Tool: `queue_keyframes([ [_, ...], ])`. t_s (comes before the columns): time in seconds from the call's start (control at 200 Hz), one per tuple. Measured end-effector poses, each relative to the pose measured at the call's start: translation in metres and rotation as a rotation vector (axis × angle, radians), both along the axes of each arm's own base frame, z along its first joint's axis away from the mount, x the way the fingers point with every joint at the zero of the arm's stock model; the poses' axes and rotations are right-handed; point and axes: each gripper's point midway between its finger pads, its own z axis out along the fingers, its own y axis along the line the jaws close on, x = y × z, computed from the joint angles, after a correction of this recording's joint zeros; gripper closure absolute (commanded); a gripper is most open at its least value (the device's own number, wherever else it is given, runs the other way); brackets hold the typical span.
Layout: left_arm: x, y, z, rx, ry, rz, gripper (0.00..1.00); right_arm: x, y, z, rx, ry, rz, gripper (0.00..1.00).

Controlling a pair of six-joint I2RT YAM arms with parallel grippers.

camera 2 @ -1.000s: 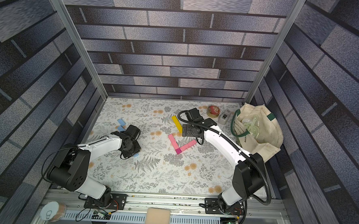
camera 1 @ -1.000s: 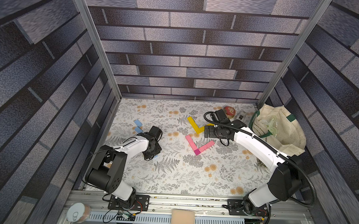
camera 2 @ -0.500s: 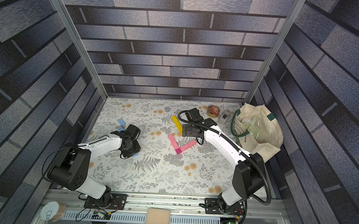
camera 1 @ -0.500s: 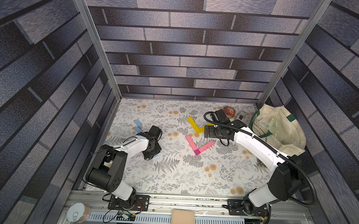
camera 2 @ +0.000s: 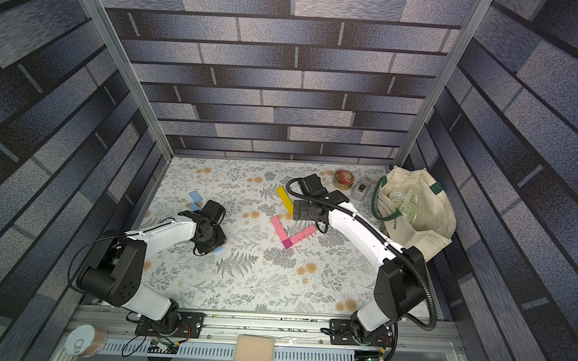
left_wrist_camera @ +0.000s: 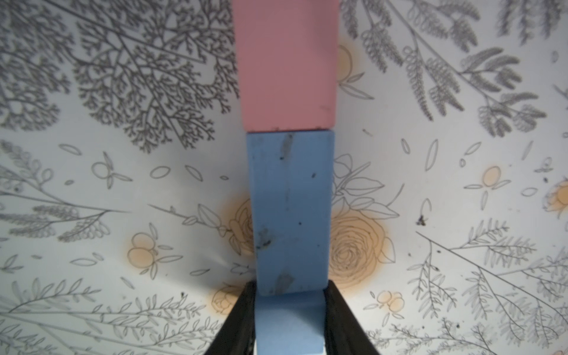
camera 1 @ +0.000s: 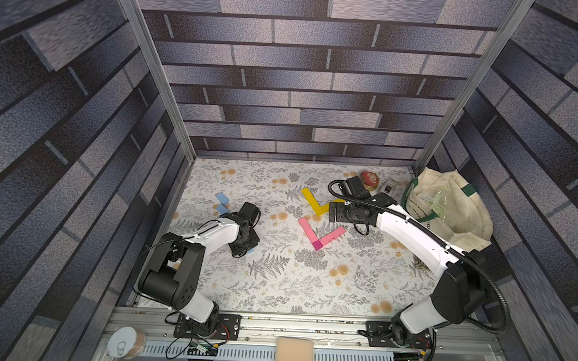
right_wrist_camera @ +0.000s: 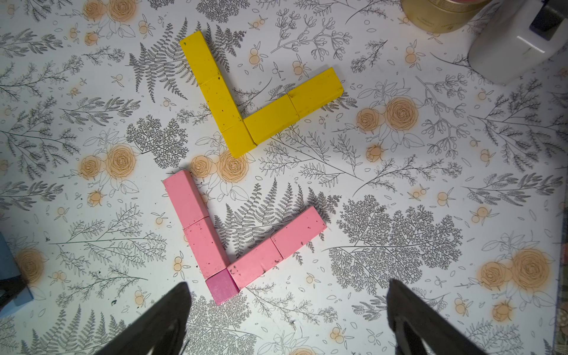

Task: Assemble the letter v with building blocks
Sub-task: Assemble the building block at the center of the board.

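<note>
My left gripper (left_wrist_camera: 290, 289) is shut on the near end of a light blue block (left_wrist_camera: 290, 215), low over the left side of the table (camera 1: 243, 245). A pink block (left_wrist_camera: 287, 64) butts against that block's far end. Two more blue blocks (camera 1: 222, 202) lie behind it near the left wall. A pink V (right_wrist_camera: 212, 246) with a magenta cube (right_wrist_camera: 222, 289) at its tip lies mid-table (camera 1: 312, 230). A yellow V (right_wrist_camera: 233, 101) lies just behind it. My right gripper (right_wrist_camera: 287, 307) hovers open and empty above the pink V's tip, and its arm hides part of the yellow V in both top views.
A round red-and-gold tin (camera 1: 369, 178) and a small white-grey box (camera 1: 390, 186) stand at the back right. A canvas tote bag (camera 1: 449, 210) fills the right edge. Brick-patterned walls close in on three sides.
</note>
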Motion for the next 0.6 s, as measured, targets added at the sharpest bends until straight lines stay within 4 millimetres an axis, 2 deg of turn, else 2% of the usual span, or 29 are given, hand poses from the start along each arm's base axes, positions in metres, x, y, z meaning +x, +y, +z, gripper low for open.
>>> queue_keyframes([
  [0.306,0.001,-0.0005,0.0001,0.0,0.001,0.0,0.59,0.0001,0.0013,0.0002,0.007,0.001,0.003,0.0],
  [0.601,0.002,-0.001,0.0019,-0.003,-0.004,0.0,0.47,0.0011,0.003,0.0006,0.014,-0.003,0.005,0.0],
])
